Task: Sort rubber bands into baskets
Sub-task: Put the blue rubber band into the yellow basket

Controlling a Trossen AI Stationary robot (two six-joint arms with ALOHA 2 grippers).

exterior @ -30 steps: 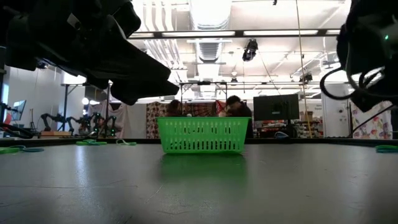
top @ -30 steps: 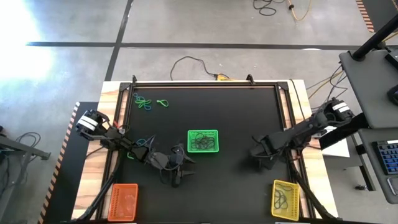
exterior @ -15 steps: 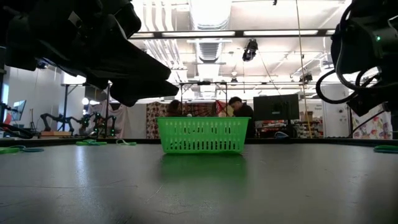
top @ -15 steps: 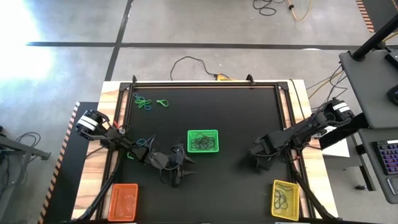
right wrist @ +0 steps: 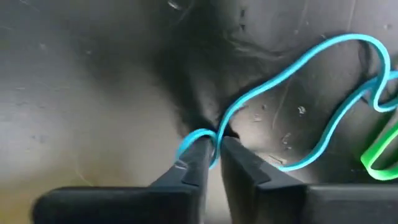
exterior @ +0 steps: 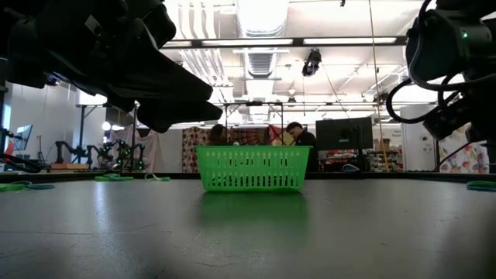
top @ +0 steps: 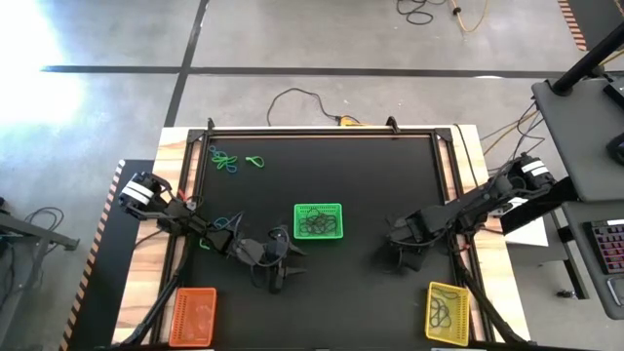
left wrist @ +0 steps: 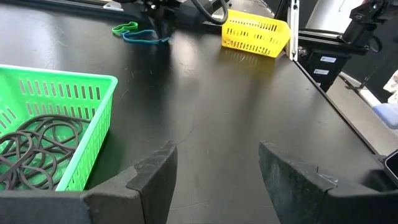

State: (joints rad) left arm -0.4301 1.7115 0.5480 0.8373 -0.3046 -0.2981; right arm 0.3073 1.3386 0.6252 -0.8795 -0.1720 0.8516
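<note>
Three baskets (top: 319, 221), black table (top: 390, 185); grey floor (top: 322, 39)

Mid-table basket (top: 319, 222) betw. both arms, other baskets (top: 192, 317) at near corners.

The middle of the table (top: 370, 175) is taken by the green basket (top: 319, 221), with the left gripper (top: 281, 276) parked just beside it toward the near edge. The orange basket (top: 193, 316) and yellow basket (top: 447, 312) fill the two near corners, and the right gripper (right wrist: 215, 149) sits low near the right edge, pinching a blue rubber band (right wrist: 298, 106). The far half lies bare except for rubber bands (top: 232, 161) in the far left corner.
</note>
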